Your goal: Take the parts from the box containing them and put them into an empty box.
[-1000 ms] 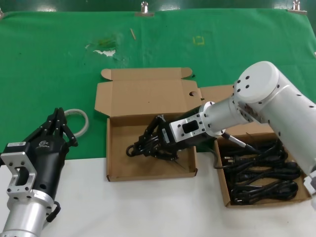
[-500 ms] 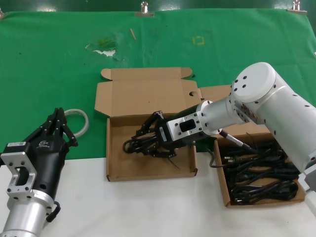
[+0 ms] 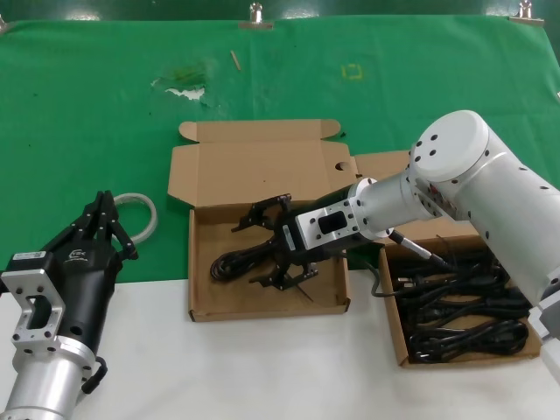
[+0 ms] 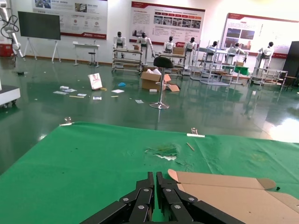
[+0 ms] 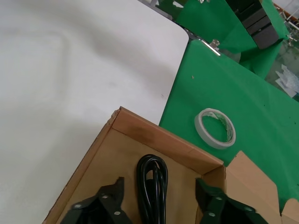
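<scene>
My right gripper [image 3: 267,243] is open over the middle box [image 3: 203,302], whose lid has a dark speck. A bundled black power cord [image 3: 234,262] lies on that box's floor between the spread fingers, free of them. The right wrist view shows the same cord [image 5: 152,186] between my open right gripper [image 5: 161,205]. The box at the right [image 3: 395,328] holds several more coiled black cords [image 3: 464,311]. My left gripper [image 3: 107,220] is parked at the left near the table's front, shut and empty; it shows shut in the left wrist view [image 4: 155,184].
A roll of white tape [image 3: 136,213] lies on the green cloth beside my left gripper, also in the right wrist view [image 5: 215,127]. White tabletop [image 3: 262,367] runs in front of the boxes. The cloth behind has a tear showing white.
My right gripper held the cord in the middle box, then opened. The cord now lies loose on the box floor. The left arm has not moved.
</scene>
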{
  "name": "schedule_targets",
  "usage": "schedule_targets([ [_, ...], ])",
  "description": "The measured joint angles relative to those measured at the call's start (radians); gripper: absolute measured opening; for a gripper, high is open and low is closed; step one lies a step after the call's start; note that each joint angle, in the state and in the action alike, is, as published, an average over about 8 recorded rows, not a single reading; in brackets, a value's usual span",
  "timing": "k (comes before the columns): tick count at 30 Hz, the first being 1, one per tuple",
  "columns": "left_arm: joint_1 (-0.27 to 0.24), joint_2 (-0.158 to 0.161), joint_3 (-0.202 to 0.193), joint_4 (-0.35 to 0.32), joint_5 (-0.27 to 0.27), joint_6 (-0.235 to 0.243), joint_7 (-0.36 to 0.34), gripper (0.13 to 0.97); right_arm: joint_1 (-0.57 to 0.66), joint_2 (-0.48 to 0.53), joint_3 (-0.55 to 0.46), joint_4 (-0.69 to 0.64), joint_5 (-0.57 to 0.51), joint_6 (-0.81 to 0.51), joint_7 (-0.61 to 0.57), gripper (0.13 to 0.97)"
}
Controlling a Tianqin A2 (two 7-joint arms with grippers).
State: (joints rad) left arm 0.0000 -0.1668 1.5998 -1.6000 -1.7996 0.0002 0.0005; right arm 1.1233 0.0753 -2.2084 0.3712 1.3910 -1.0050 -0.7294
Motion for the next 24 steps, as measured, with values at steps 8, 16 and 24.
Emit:
schedule_targets([
  [8,0.000,0.000,0.000,0.000,0.000,0.000,0.000,0.156,0.000,0.000,0.000,0.000,0.000,0.000,0.000,0.606],
  [16,0.000,0.000,0.000,0.000,0.000,0.000,0.000,0.157,0.000,0.000,0.000,0.000,0.000,0.000,0.000,0.769],
  [24,0.000,0.000,0.000,0.000,0.000,0.000,0.000,0.181,-0.003,0.001,0.002,0.003,0.001,0.003,0.002,0.875],
])
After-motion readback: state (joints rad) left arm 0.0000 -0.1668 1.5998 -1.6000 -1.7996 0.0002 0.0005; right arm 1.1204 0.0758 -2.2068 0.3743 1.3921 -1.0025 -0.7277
